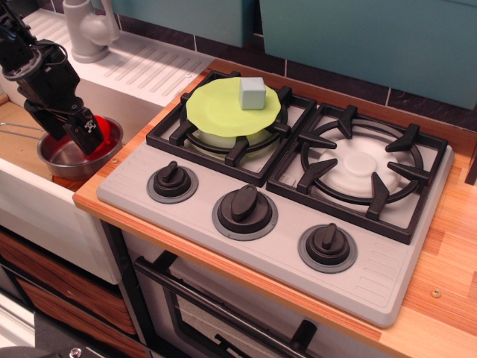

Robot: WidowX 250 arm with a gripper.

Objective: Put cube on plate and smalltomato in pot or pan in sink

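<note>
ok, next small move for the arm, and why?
Probably lift the pincer straight up, clear of the pot. The tomato already sits inside it, in the sink, and the cube rests on the plate. Whether the pincer has let go is unclear.

Black arm w/ blocky gripper (83, 128) — exposed cables, small white markings near fingertips.

Pot (68, 154): shiny bare metal. Smalltomato (106, 134): glossy smooth red. Plate (223, 108): matt. Cube (252, 93): matt, smooth. Countertop (447, 298): wood-grain finish. Stove grates (358, 175): matt black.
</note>
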